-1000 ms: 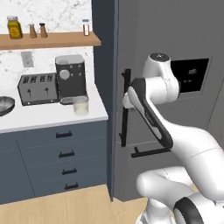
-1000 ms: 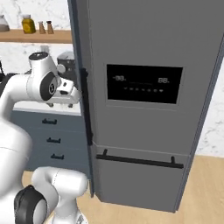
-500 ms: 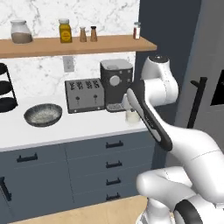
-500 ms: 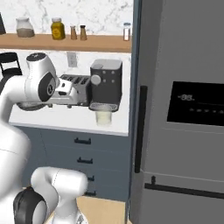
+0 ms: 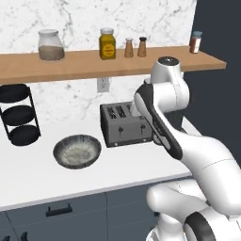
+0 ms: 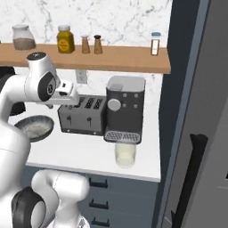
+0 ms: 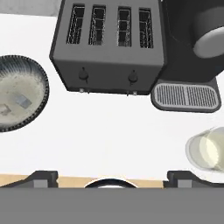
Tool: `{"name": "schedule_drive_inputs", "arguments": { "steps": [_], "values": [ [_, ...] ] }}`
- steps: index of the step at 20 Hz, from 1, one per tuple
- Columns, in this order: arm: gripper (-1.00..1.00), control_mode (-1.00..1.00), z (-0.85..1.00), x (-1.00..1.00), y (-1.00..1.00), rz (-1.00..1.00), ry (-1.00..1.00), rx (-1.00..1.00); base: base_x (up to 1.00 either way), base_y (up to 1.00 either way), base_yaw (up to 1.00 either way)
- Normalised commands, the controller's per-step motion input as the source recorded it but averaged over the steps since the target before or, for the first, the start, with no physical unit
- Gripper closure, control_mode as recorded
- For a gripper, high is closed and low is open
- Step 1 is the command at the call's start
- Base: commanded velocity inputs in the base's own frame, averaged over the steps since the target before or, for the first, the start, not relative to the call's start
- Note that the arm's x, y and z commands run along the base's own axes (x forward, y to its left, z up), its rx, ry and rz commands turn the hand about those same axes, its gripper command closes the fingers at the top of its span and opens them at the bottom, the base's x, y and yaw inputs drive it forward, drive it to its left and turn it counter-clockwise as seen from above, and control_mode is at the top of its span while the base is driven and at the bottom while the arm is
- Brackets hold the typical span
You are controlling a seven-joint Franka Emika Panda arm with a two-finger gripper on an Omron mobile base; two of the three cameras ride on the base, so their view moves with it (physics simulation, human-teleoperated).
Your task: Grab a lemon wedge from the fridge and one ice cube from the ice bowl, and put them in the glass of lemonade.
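Observation:
My gripper (image 7: 112,177) hangs open above the white counter in front of the toaster, with nothing between its fingertips (image 7: 41,177). The ice bowl (image 7: 17,94), dark, speckled and whitish inside, lies left of the toaster in the hand view, with an ice cube (image 7: 22,101) in it. The same bowl (image 5: 76,151) (image 6: 34,127) shows in both base views. The glass of lemonade (image 6: 125,154) (image 7: 208,148) stands in front of the coffee machine. The fridge (image 6: 200,111) rises at the right, its door shut. The lemon wedge is out of view.
A grey toaster (image 5: 124,124) (image 6: 84,116) and a coffee machine (image 6: 125,109) stand against the wall. A black three-tier rack (image 5: 19,115) is at the far left. A wooden shelf (image 5: 94,61) with jars runs overhead. The fridge handle (image 6: 189,178) juts out at lower right.
The whole picture has shifted: the base has driven left along the counter, away from the fridge. The toaster and ice bowl now sit ahead. The gripper has stayed open.

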Motion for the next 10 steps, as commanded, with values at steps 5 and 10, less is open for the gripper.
{"name": "schedule_drive_inputs", "arguments": {
  "steps": [5,10],
  "values": [
    [-1.00,1.00,0.00,0.00,0.00,0.00,0.00,0.00,0.56,0.13,-0.03],
    [-1.00,-1.00,-0.02,0.00,0.20,0.00,0.00,-0.01,0.15,0.47,0.00]
  ]
}}
